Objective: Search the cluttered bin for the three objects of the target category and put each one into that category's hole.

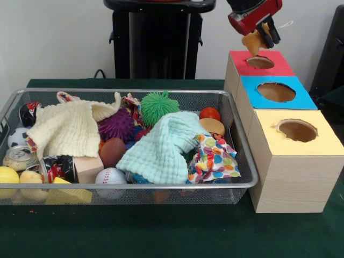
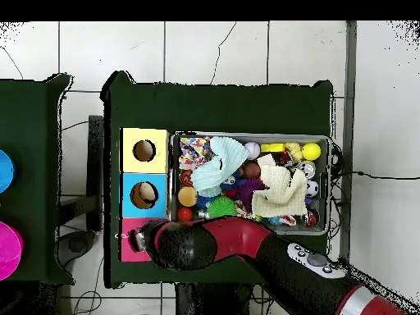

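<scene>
The claw (image 1: 262, 36) hangs just above the red-topped box (image 1: 279, 66), right over its round hole (image 1: 260, 62). Between its black fingers (image 1: 272, 31) it pinches a small tan, biscuit-coloured object (image 1: 251, 43), with the fingers closed narrowly on the upper part. The object hangs with its long axis roughly upright, the lower end pointing down at the hole and just short of the rim; what exactly it is cannot be told.

The red-topped box is the far one of a row of three wooden boxes on the right of the green worktop (image 1: 161, 231). The blue-topped box (image 1: 301, 99) sits in the middle and the yellow-topped box (image 1: 328, 142) nearest, each with its own round hole. In the overhead view something pale lies inside the blue box's hole (image 2: 144, 194), and the red and black arm (image 2: 238, 244) covers the red-topped box.

To the left of the boxes stands a wire mesh bin (image 1: 236, 185), touching or just beside them. It is full: a cream knitted cloth (image 1: 67, 129) at the left, a mint-green cloth (image 1: 164, 145) in the middle, a colourful spotted cloth (image 1: 212, 159) at the near right, a green spiky ball (image 1: 159, 105), a purple spiky ball (image 1: 115, 124), a baseball (image 1: 110, 177), a brown egg-shaped object (image 1: 112, 151), a wooden block (image 1: 87, 167) and a yellow ball (image 1: 7, 177).
</scene>
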You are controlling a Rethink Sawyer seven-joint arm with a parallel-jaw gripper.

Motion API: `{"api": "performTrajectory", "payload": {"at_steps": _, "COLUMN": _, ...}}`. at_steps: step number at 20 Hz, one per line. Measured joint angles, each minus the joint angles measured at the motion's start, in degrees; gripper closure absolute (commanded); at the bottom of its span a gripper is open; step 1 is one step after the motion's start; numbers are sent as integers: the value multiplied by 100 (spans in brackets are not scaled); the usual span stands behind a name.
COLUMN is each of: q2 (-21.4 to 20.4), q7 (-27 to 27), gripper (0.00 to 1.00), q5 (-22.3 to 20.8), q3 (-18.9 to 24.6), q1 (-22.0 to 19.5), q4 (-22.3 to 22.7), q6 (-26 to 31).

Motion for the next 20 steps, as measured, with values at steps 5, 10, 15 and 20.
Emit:
{"api": "performTrajectory", "payload": {"at_steps": 5, "q2": 245, "q7": 0, "gripper": 100, "q5": -11, "q3": -59, "q1": -1, "q4": 91, "q6": -254}}
{"api": "performTrajectory", "payload": {"at_steps": 10, "q2": 477, "q7": 1, "gripper": 100, "q5": -53, "q3": -110, "q1": 35, "q4": 204, "q6": -622}}
{"api": "performTrajectory", "payload": {"at_steps": 15, "q2": 642, "q7": 1, "gripper": 100, "q5": -52, "q3": -115, "q1": 101, "q4": 248, "q6": -800}}
{"api": "performTrajectory", "payload": {"at_steps": 20, "q2": 806, "q7": 1, "gripper": 100, "q5": -58, "q3": -115, "q1": 143, "q4": 248, "q6": -808}}
